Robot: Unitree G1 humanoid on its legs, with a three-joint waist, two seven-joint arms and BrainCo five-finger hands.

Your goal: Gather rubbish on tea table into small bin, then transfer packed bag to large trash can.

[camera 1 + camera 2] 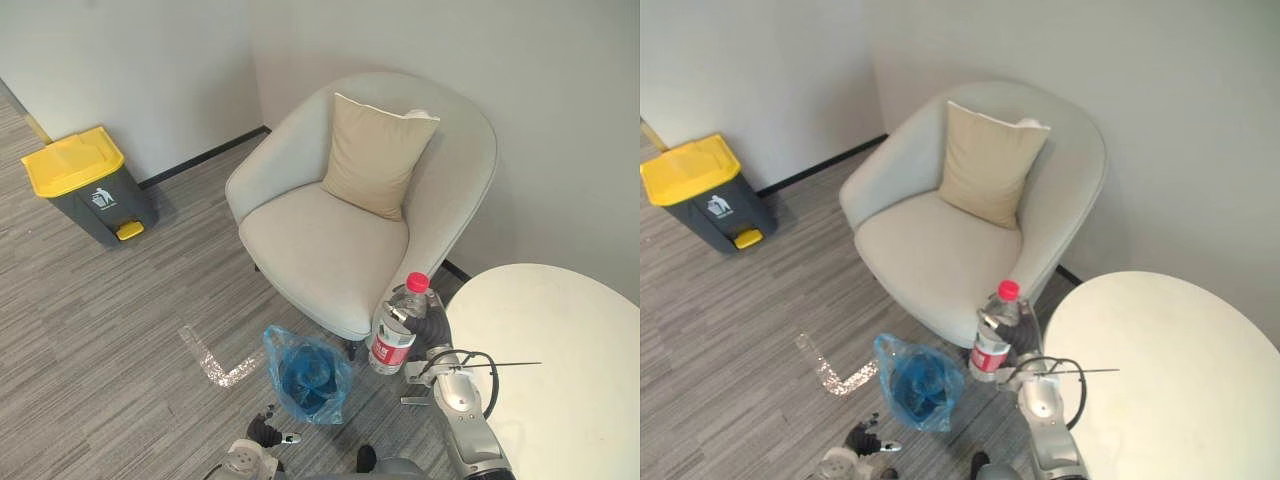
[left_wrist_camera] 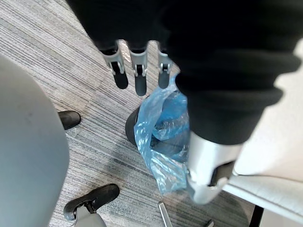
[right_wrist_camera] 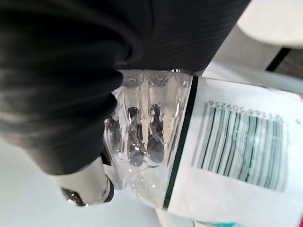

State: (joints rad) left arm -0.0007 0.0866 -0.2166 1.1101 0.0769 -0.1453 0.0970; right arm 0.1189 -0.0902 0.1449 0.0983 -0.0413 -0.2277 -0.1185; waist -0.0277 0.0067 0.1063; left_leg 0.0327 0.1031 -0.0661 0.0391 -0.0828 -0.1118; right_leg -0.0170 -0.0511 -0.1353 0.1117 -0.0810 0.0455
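Beside the rim of the round surface point(image 1: 560, 340), the bottle point(image 1: 393, 335) hangs in the air in the right hand point(image 1: 432, 328), above the floor in the gap between surface and chair point(image 1: 330, 250). It is clear plastic with a red cap and a red-and-white label. It stands nearly upright, cap up, its long axis close to vertical.

The right hand's fingers point(image 3: 135, 137) are curled round the barrel just above the label. In the right wrist view their dark tips show through the clear wall. The forearm reaches up from the lower right, the hand on the surface side of the bottle.

The coming move turns on the bin point(image 1: 300, 385). It stands on the floor, lower than the bottle and to the robot's left, near but not under it, with its blue bag point(image 2: 161, 123) gaping upward. By the look of it, the bottle must travel left and down until its base is over the mouth before the hold is let go. Released too early, it would likely strike the bag's rim or the floor.

The left hand point(image 1: 262, 432) is nearer the bin, low beside it. Its fingers point(image 2: 139, 78) are straight and slightly apart, pointing at the bag's edge and holding nothing.

The yellow-lidded trash can point(image 1: 85, 185) stands well apart by the wall.
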